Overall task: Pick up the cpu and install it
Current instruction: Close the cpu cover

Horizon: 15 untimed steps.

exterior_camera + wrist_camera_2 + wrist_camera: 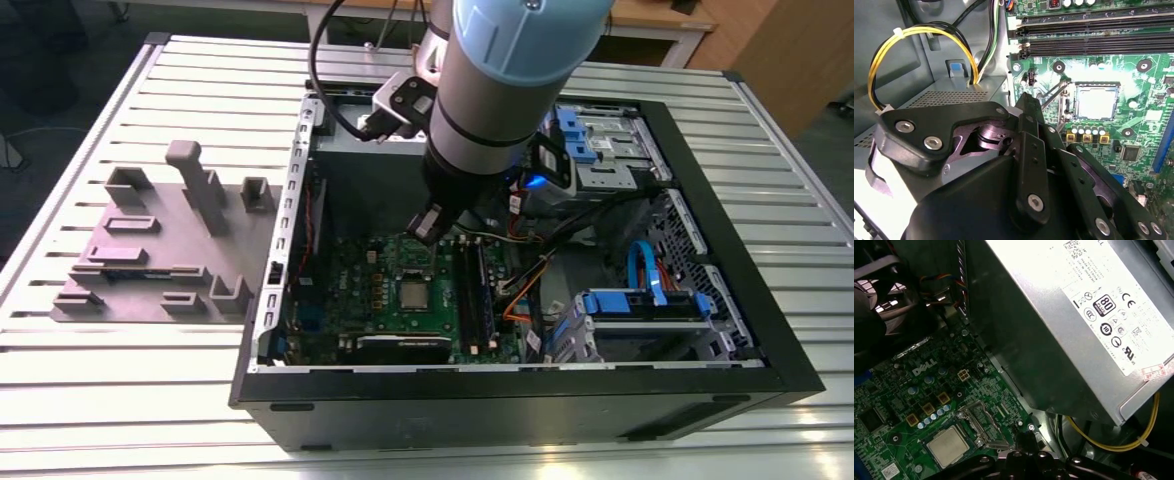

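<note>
The hand (430,224) is being held clenched, with nothing gripped in it, inside the open computer case (747,370), just above the green motherboard (350,290). The cpu (416,293) (1096,101) (946,446) is being shown lying flat in its socket on that board, silver top upward, near the hand but apart from it. The case is being carried by the slatted surface (120,400), beside a grey fixture block (160,250).

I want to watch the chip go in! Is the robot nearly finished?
Nearly, it seems. Done: the cpu already lies flat in its socket on the green motherboard. In hand: the pincer hovers just above the board, apart from the chip. Left: I can't tell whether the chip is locked down.
</note>
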Tool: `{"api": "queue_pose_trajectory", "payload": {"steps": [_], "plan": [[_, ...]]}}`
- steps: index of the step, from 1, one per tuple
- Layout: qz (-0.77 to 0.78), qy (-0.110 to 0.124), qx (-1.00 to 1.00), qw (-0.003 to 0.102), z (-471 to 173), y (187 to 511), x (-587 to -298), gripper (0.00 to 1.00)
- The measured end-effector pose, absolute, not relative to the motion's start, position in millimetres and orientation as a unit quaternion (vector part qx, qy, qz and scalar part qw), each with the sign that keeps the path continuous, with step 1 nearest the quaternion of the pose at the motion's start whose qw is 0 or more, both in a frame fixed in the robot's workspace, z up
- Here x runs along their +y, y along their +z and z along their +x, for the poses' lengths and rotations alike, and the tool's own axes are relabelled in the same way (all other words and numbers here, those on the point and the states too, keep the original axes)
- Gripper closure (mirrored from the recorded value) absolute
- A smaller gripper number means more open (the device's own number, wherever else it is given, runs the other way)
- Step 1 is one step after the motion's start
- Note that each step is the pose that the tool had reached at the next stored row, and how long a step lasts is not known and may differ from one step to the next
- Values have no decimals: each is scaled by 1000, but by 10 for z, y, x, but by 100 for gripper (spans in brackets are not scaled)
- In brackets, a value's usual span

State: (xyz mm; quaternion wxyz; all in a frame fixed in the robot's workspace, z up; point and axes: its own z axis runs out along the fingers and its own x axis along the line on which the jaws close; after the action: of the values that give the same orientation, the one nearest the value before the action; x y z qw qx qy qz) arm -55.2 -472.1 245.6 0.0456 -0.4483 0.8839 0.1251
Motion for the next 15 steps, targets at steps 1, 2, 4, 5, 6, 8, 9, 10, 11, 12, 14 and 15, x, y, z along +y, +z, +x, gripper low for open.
{"api": "queue_pose_trajectory", "payload": {"steps": [1, 2, 4, 5, 6, 8, 9, 10, 11, 12, 14, 15], "plan": [[-448, 125, 884, 46, -552, 2458, -4721, 89], [-448, 125, 884, 46, -552, 2459, -4722, 89], [-448, 125, 884, 46, -552, 2462, -4725, 89], [-448, 125, 884, 46, -552, 2464, -4726, 89], [-448, 125, 884, 46, -552, 2464, -4727, 89], [-448, 125, 884, 46, -552, 2473, -4737, 89], [-448, 125, 884, 46, -552, 2474, -4738, 89], [-448, 125, 884, 46, -552, 2476, -4739, 89], [-448, 125, 884, 46, -552, 2477, -4740, 89], [-448, 125, 884, 46, -552, 2478, -4741, 89], [-448, 125, 884, 46, -552, 2481, -4743, 89], [-448, 125, 884, 46, -552, 2482, -4745, 89]]}}
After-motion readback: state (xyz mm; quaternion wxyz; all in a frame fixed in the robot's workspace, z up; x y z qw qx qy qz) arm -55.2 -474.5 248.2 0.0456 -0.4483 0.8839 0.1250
